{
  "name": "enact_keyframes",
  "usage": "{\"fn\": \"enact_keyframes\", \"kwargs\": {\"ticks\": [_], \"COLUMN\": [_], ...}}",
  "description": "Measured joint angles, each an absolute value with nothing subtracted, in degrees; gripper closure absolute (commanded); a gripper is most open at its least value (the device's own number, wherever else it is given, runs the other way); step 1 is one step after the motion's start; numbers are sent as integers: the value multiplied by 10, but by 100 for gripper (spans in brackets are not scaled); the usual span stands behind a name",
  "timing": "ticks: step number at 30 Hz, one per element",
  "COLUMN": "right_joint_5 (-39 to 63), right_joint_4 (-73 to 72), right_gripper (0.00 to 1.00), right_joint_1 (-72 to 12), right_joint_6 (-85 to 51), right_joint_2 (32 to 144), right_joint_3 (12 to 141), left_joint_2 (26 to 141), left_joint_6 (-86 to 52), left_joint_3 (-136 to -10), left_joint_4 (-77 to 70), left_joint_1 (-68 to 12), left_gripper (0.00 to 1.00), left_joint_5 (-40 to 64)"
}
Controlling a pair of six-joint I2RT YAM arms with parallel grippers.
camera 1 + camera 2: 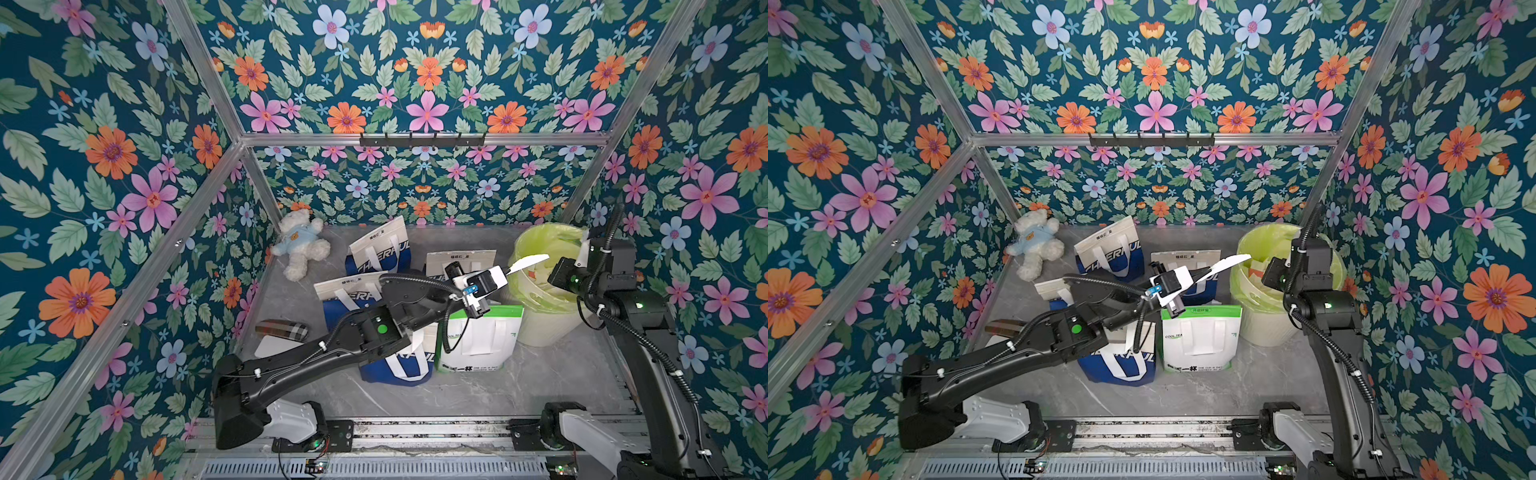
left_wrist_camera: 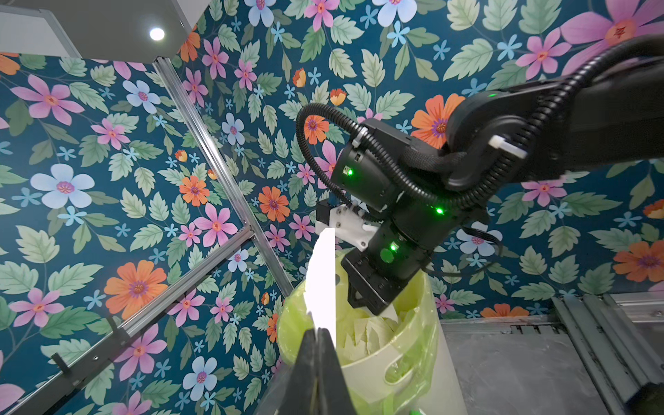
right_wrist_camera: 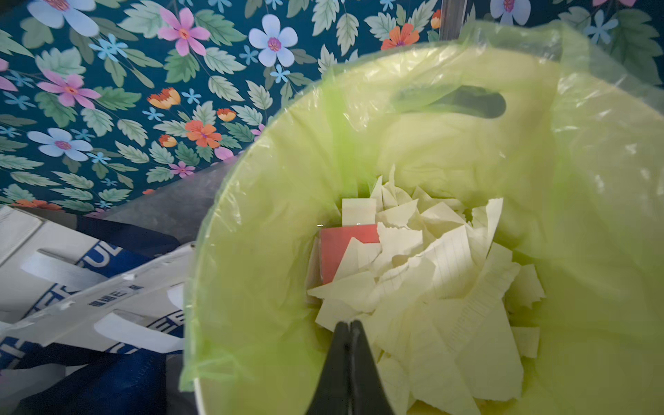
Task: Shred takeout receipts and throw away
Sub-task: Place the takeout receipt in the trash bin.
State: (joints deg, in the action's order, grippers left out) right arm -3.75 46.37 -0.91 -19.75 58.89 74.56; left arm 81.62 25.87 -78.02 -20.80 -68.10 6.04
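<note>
My left gripper pinches a white receipt strip right of centre in a top view, over the bin edge. My right gripper (jaws pressed together, empty) hangs above torn scraps inside.

left pincer clamped, arm outstretched — right pincer closed, pointing down
</note>
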Motion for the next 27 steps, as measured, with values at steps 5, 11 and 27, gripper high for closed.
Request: {"fn": "enact_keyframes", "kwargs": {"ticks": [5,11,27], "right_joint_5": [-29,-32,-85], "right_joint_4": [476,499,417], "right_gripper": [1,1,8], "right_joint_1": [13,17,17], "right_joint_6": [-193,-184,-179], "right_joint_2": [590,561,340], "right_joint_3": [758,801,774], "left_joint_2": [922,1032,1247], "left_joint_6": [259,240,135], "left_joint_3": [-870,-981,-1260], "left_joint_4": [-197,-173,12], "left_joint_1": [-680,-664,-652], "left_gripper": [100,100,24], "left_joint_5": [56,42,120]}}
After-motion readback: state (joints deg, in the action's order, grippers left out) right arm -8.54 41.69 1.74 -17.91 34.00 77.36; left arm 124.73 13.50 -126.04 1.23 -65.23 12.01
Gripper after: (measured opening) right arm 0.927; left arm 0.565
